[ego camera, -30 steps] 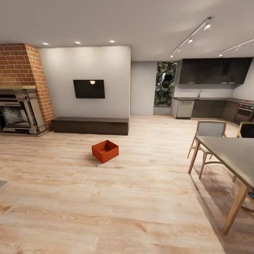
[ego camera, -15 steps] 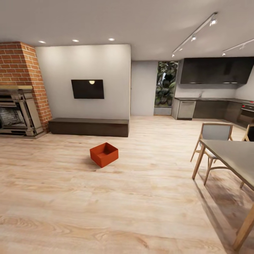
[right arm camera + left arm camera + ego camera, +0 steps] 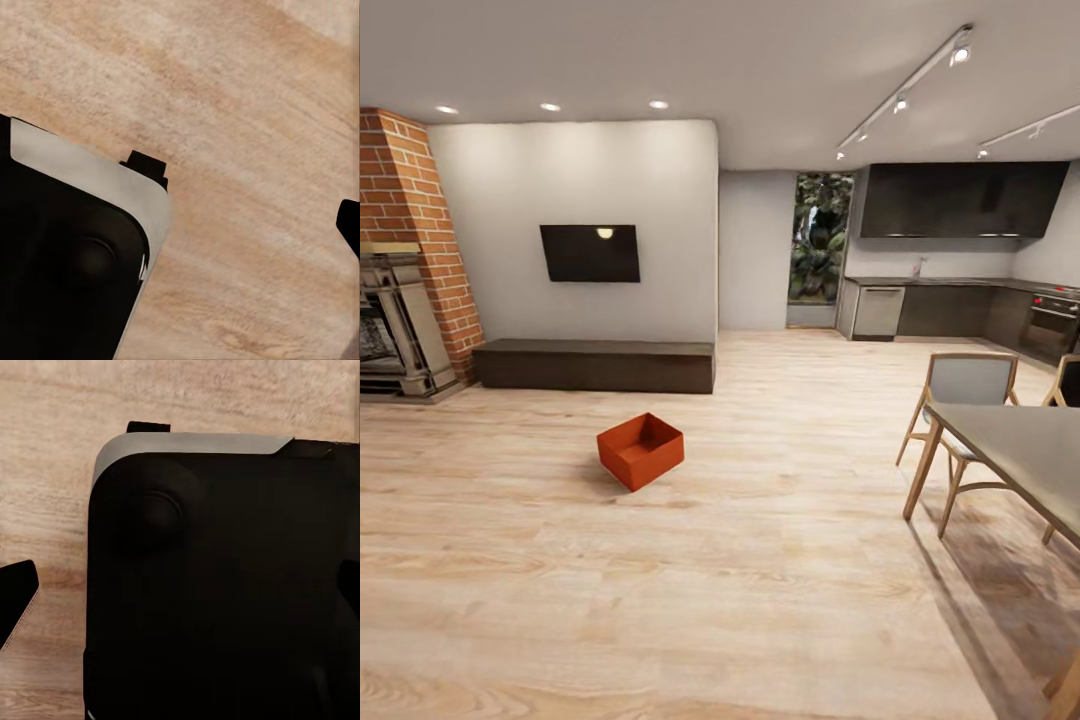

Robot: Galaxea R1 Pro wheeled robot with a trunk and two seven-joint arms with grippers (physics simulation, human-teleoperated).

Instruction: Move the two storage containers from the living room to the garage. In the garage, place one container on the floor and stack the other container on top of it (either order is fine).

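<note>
one orange-red storage container [image 3: 641, 450] sits open side up on the light plank floor [image 3: 760, 560] of the living room, turned so one corner points toward the robot; its long axis is hard to judge from here, since it looks nearly square. it stands apart from everything, in front of the long dark bench [image 3: 593, 364] under the wall tv [image 3: 590, 253], with the brick fireplace [image 3: 405, 250] further off to the left and the dining table [image 3: 1020, 450] and chair [image 3: 960, 395] well away to the right.

both wrist views look down past the robot's dark base [image 3: 217, 585] onto wood planks, so both end effectors seem to hang low at its sides, and the container lies well ahead of them, slightly left of centre. that probably makes the left arm the nearer one, though a drive forward comes first. whether either end effector is wide or narrow, i cannot tell.
</note>
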